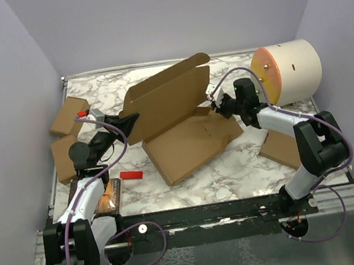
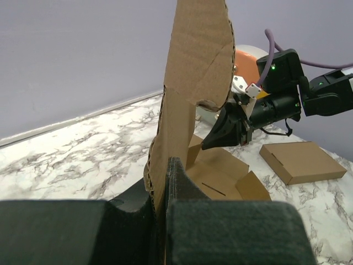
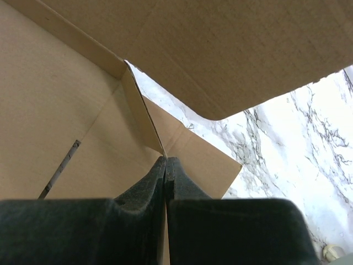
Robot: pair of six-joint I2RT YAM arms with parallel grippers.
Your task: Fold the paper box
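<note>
- Marble worktop, lilac walls around.
- Left hand clamped on the box, at its raised panel's left edge.
- Mid-worktop, the box lies open, base flat, that panel upright.
- Right hand: fingers together, tips against the box's right side flap.

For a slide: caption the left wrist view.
Left gripper pinches an upright paper box panel; right gripper, shut, meets it beyond.

The paper box is plain brown. The table is white marble veined grey. At upper right, the cylinder is cream with an orange end. The strip at lower left is red.
</note>
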